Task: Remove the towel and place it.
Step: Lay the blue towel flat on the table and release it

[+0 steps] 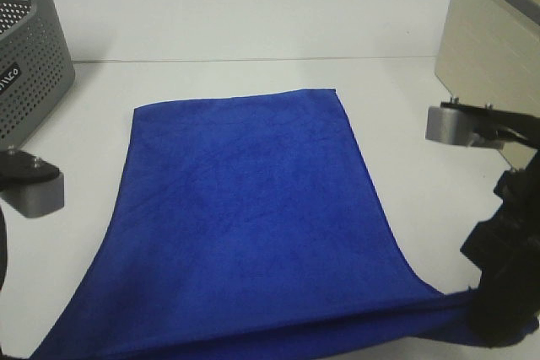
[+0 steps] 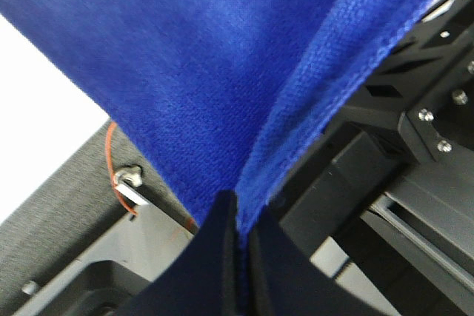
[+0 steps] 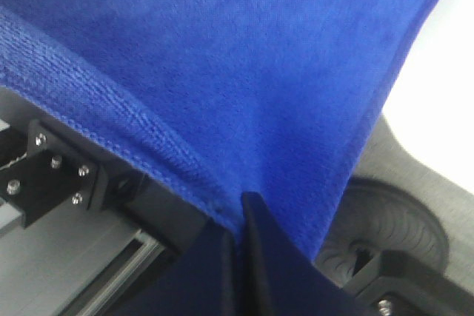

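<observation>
In the high view the blue towel [image 1: 253,217] fills the middle of the frame. Its far part lies flat on the white desk [image 1: 253,73], its near edge is raised and drawn taut along the bottom of the frame toward the black right arm [image 1: 506,292] at lower right, and the grey perforated basket [image 1: 29,65] stands apart from it at upper left. The left fingers [image 2: 211,257] are pressed together on a hemmed edge of the towel, the cloth fanning away from the pinch, and the right fingers [image 3: 274,257] are likewise clamped tight on the towel's hem.
</observation>
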Tool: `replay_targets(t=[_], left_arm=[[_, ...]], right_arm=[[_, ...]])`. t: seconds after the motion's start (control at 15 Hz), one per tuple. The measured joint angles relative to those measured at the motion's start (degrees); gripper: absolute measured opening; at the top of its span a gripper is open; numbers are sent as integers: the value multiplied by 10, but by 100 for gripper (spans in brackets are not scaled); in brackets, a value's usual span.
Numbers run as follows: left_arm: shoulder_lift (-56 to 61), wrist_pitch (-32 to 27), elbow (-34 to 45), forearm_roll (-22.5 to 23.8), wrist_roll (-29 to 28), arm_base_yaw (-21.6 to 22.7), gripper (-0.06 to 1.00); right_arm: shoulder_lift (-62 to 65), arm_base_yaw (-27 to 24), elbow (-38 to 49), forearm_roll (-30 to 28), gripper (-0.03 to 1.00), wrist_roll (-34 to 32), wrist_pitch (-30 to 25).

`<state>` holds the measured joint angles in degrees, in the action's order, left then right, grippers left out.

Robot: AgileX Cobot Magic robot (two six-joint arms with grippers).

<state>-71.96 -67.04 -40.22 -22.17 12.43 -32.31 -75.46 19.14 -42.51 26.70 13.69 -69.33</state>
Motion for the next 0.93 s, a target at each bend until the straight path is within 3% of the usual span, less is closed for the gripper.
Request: replay_targets(t=[0.4, 0.93], left_arm=[[-6, 9, 37, -23, 0, -1, 0], [-115, 7, 40, -45, 0, -1, 0]], right_arm=[[-16, 0, 35, 25, 1, 16, 1], [-89, 0, 52, 35, 1, 39, 2]])
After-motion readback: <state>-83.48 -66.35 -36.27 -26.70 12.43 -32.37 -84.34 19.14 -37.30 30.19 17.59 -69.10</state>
